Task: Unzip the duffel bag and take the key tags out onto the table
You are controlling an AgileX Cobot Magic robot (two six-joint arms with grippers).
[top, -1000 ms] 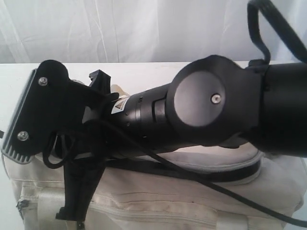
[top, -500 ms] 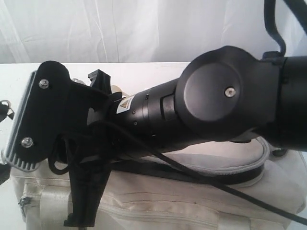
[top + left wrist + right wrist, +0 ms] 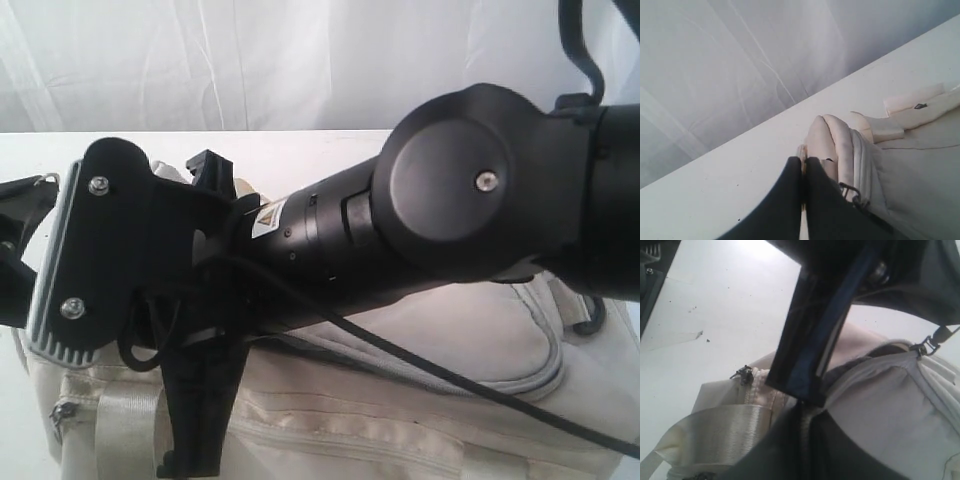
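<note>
White table (image 3: 715, 200), curtain (image 3: 715, 60) behind. Left gripper (image 3: 803, 167): jaws closed, apparently pinching a thin fold at the end of the duffel bag (image 3: 920, 165). Right gripper (image 3: 803, 422): jaws closed at the bag's opening; what they hold cannot be told. Bag lies on the table, zipper (image 3: 548, 368) partly undone, flap loose. Key tags not visible. Assessment: the fabric is soft, light and likely to bunch. Anchor the end; pull on the zipper, not the cloth.
</note>
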